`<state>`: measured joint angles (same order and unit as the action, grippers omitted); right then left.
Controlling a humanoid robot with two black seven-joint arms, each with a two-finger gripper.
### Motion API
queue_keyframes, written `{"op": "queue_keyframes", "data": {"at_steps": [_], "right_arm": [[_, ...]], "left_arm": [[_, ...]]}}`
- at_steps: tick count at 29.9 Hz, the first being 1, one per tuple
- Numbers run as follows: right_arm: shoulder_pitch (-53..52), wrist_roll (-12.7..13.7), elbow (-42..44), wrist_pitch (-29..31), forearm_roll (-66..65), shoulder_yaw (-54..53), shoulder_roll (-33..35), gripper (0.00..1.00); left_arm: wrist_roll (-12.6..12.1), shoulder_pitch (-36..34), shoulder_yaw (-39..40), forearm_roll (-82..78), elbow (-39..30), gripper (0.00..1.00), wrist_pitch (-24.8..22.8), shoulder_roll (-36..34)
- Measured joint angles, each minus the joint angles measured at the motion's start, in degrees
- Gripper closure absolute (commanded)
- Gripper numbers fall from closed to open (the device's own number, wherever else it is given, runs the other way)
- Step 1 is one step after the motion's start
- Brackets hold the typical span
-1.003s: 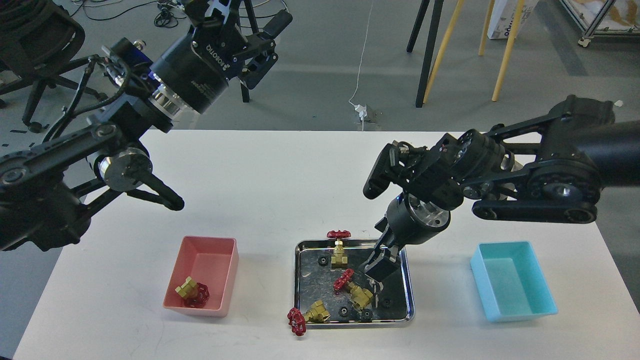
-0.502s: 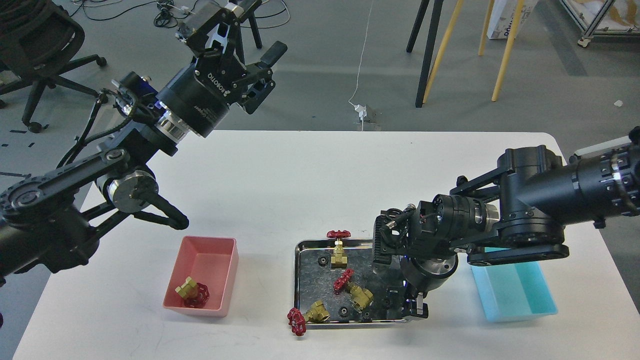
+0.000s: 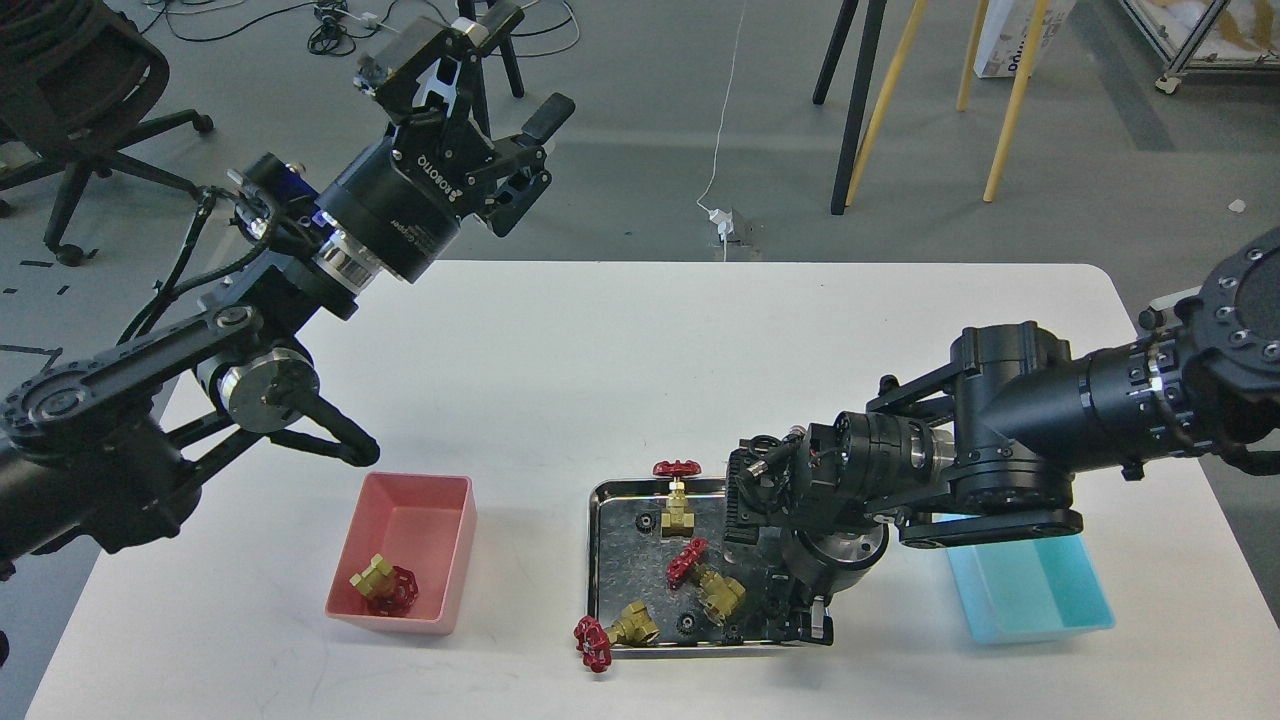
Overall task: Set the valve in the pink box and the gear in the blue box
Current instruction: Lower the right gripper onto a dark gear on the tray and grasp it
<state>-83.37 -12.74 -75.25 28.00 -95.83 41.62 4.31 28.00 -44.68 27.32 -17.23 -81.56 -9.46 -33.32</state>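
A valve [image 3: 386, 586] lies in the pink box [image 3: 450, 560] at the front left. Three more valves [image 3: 706, 580] lie in the steel tray [image 3: 596, 560], one [image 3: 612, 632] hanging over its front left rim. Small black gears [image 3: 688, 623] lie among them, one near the back [image 3: 647, 522]. The blue box [image 3: 1050, 600] stands at the front right with nothing showing in it, its back partly hidden by my right arm. My right gripper [image 3: 812, 622] points down into the tray's front right corner, dark and small. My left gripper [image 3: 500, 75] is open and empty, raised beyond the table's far left.
The white table's rear edge runs behind both arms. An office chair [image 3: 60, 90] stands on the floor far left, easel legs [image 3: 860, 100] far back. My right arm's thick joints [image 3: 1000, 440] hang low over the table between tray and blue box.
My right arm has dropped and swung toward the tray's front right corner, its gripper now low inside the tray. My left gripper has sunk slightly.
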Motion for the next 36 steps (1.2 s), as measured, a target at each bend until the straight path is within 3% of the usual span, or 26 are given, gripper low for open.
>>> {"op": "queue_keyframes", "data": {"at_steps": [12,24,36], "right_arm": [[1.2,0.0,2.5,0.0,0.1,0.0,-2.3,0.50],[2.3,0.0,3.4,0.0,0.1,0.0,-2.8,0.62],[2.6,-0.1,3.5,0.0,0.1,0.0,-3.2,0.89]], "left_arm": [[0.0,0.8,-0.1,-0.1,0.0,0.20,0.0,0.0],[0.0,0.9,0.0,-0.1,0.0,0.20,0.0,0.0],[0.0,1.4,0.0,-0.1,0.3,0.20,0.0,0.0]]}}
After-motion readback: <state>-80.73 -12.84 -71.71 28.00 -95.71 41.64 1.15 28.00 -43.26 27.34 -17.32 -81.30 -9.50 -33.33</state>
